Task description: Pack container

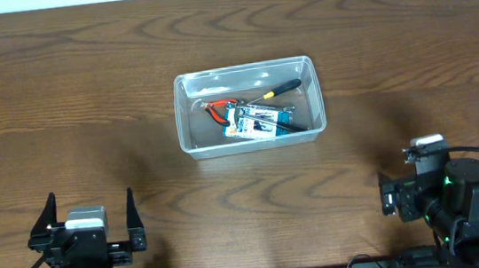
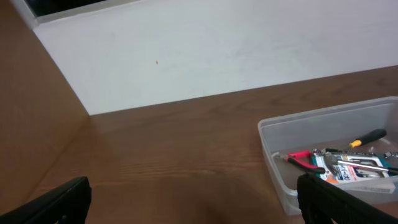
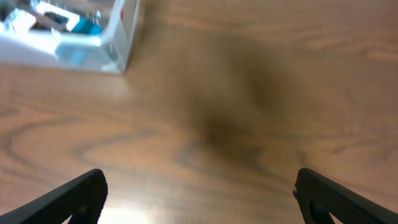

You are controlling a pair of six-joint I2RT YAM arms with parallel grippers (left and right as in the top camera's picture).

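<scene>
A brown wood-grain worktop (image 1: 56,82) is seen across all views. The container (image 1: 186,113), clear plastic w/ rounded corners and a rim, is set upright on it. It is placed ahead of the left gripper (image 1: 91,203) and off to its right, well apart. From the right gripper (image 3: 199,180) it is found ahead and off to the left, also well apart, w/ only one corner caught at the top edge of the right wrist view.

Both grippers are held wide, nothing between the fingers, well above the near edge of the worktop.

Inside the container, a blue-and-white box (image 1: 252,125) is laid flat near the front wall. Red-handled pliers (image 1: 217,109) are seen beside it on the left, and a yellow-handled screwdriver (image 1: 284,87) is angled toward the far right corner. Packing is judged mostly done.

Handling, as judged: the container is prob. light and thin-walled, so the sides would be expected to flex under a squeeze. The plastic looks smooth, i.e. slippery. The rim is likely the stiffest part, so a hold is best taken there, one finger inside a wall and one outside, esp. at a short end clear of the tools. The loose contents could be shifted if it is tilted.
</scene>
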